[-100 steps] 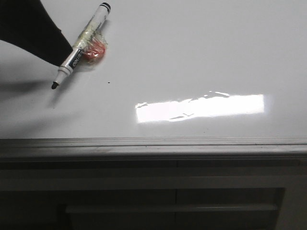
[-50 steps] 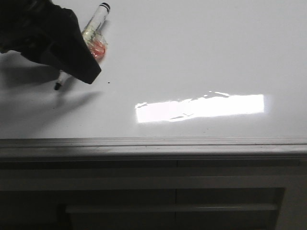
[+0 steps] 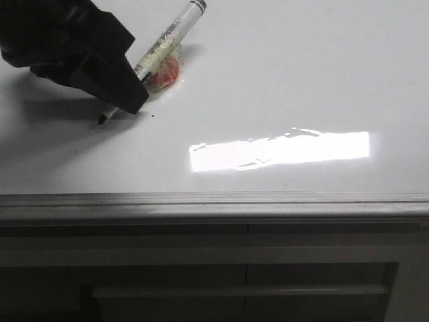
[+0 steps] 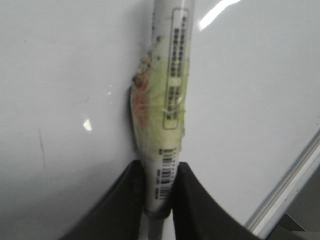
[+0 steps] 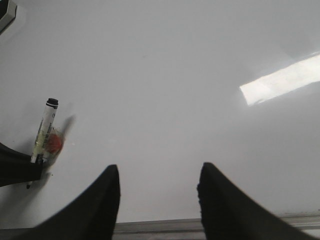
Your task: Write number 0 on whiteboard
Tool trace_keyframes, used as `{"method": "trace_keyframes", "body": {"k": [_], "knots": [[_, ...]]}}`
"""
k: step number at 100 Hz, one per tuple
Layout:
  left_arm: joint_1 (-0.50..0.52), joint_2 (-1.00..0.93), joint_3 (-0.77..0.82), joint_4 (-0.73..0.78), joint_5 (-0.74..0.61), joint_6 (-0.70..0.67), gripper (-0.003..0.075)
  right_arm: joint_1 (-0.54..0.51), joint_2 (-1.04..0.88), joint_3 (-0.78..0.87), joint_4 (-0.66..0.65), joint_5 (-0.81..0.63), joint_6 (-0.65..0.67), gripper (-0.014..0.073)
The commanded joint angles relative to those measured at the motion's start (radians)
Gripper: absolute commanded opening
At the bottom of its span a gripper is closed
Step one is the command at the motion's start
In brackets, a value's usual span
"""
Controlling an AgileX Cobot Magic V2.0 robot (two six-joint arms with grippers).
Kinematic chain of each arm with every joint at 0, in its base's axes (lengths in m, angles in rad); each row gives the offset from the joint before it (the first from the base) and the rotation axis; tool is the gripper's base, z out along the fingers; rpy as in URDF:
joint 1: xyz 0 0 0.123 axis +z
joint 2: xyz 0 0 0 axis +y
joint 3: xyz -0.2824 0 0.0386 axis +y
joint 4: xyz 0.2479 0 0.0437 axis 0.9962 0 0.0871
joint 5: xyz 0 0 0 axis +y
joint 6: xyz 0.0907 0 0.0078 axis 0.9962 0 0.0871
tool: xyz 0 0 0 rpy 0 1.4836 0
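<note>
The whiteboard is glossy white and fills the upper part of the front view. No number 0 shows on it; no drawn loop is in view. My left gripper is at the far left, shut on a black-capped white marker that carries a red wad under yellowish tape. The marker slants, its black tip low at the board; I cannot tell whether it touches. In the left wrist view the fingers clamp the marker's barrel. My right gripper is open and empty above the board's near edge; its view also shows the marker.
A bright rectangular glare lies on the board to the right of centre. A tiny black speck sits just right of the marker tip. A grey metal edge strip bounds the board's near side, with a dark cabinet front below.
My left gripper has moved right with the marker. The marker tip has shifted right toward the speck, and the marker's cap end has swung up and to the right.
</note>
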Motion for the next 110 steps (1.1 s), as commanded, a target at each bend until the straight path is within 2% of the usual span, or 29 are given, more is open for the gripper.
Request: {"method": "trace_keyframes", "body": {"k": [1,18,36,49,60,71,81,94,110], "knots": [[0.001,-0.002,-0.025,0.008,-0.057,-0.011,-0.002,-0.005,-0.019,-0.039,0.0,-0.073,-0.002,0.0309],[-0.03,-0.038,-0.025,0.016,-0.027,-0.004,-0.002,0.005,-0.019,-0.062,0.0,-0.021,-0.009,0.0309],[-0.152,-0.147,-0.025,0.041,0.042,0.208,-0.002,0.088,0.013,-0.202,0.003,0.105,-0.267,0.0309],[-0.253,-0.221,-0.025,0.06,0.076,0.32,-0.002,0.195,0.141,-0.335,0.028,0.177,-0.431,0.031],[-0.313,-0.273,-0.025,0.089,0.087,0.334,-0.002,0.287,0.29,-0.463,0.092,0.215,-0.606,0.0363],[-0.343,-0.311,-0.025,0.122,0.119,0.342,-0.002,0.363,0.45,-0.566,0.097,0.295,-0.705,0.0442],[-0.357,-0.334,-0.025,0.141,0.167,0.342,-0.002,0.428,0.58,-0.64,0.097,0.364,-0.779,0.0449],[-0.357,-0.358,-0.025,0.141,0.231,0.342,-0.002,0.525,0.712,-0.688,0.097,0.347,-0.831,0.0449],[-0.357,-0.386,-0.025,0.139,0.296,0.386,-0.002,0.636,0.813,-0.713,0.095,0.224,-0.862,0.0449]]}}
